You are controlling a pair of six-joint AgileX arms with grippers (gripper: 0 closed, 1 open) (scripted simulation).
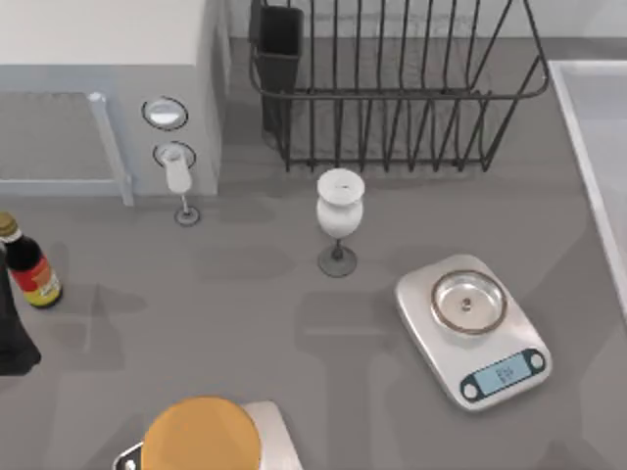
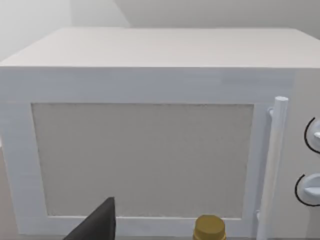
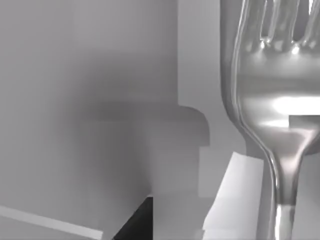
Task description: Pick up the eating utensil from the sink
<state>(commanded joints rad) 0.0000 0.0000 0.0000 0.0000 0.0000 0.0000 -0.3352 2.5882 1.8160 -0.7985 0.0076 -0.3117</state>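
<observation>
Shiny silver metal fork (image 3: 272,100) close before right wrist camera, tines up, over pale grey-white sink basin (image 3: 75,100); right end effector state: cannot tell. Left arm parked facing white microwave (image 2: 150,90).

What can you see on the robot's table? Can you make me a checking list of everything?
Surface: grey table, shadows across it.
Job's things: shiny fork very close to the right wrist camera, tines and neck in view; pale sink at the table's right edge.
Clutter: kitchen scale at right of centre; white goblet upright at centre; smaller glass beside the microwave; black wire dish rack at the back; sauce bottle at left; orange-topped object at the front edge.
Grippers: a dark finger part shows in the left wrist view, facing the microwave door.
Cables: nothing seen.
Surroundings: pale wall behind the microwave.
</observation>
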